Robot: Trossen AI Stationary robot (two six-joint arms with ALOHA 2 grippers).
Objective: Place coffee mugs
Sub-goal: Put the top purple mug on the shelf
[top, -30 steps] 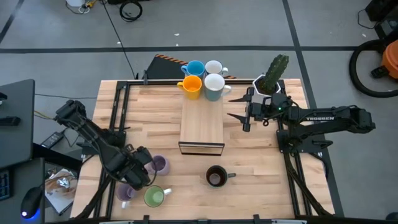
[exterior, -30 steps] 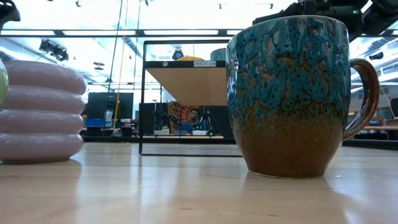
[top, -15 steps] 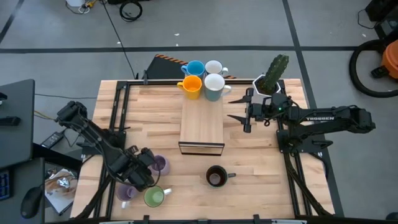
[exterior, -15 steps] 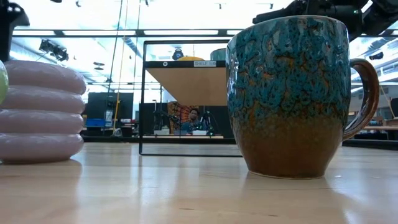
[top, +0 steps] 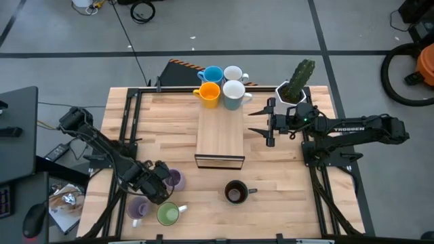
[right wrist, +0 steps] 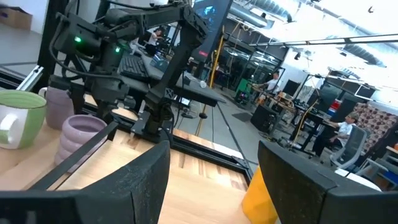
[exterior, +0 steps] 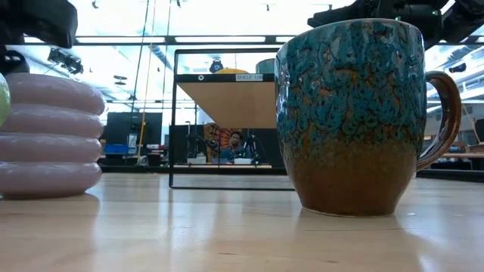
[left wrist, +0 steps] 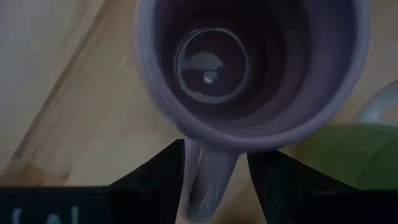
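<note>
My left gripper [top: 160, 184] is open at the table's near left, over a ribbed lavender mug [top: 176, 179]. In the left wrist view its fingers stand on either side of that mug's handle [left wrist: 206, 179], with the mug's mouth [left wrist: 249, 68] facing up. A second lavender mug [top: 137, 209] and a green mug [top: 167, 215] stand beside it. The dark brown mug [top: 235, 192] stands near the front middle. The orange [top: 209, 93], light blue [top: 213, 74] and two white mugs [top: 233, 73] [top: 233, 93] cluster at the far edge. My right gripper [top: 261, 122] is open and hovers right of the shelf. My left gripper comes from above, pointing down, with one finger [left wrist: 163, 180] close against the lavender mug's handle and the other a little apart from it. Whether a finger touches the handle, I cannot tell. The mug stands upright on the table.
A wooden shelf [top: 220, 139] stands in the table's middle. A white pot with a cactus [top: 296, 83] sits at the far right, just behind my right arm. Bare wood lies between the shelf and the brown mug [exterior: 355, 113]. People sit in the room beyond the table.
My left gripper has moved a little toward the table's right and down over the lavender mug, coming into the low view above that mug. The mugs and my right arm have stayed in place.
</note>
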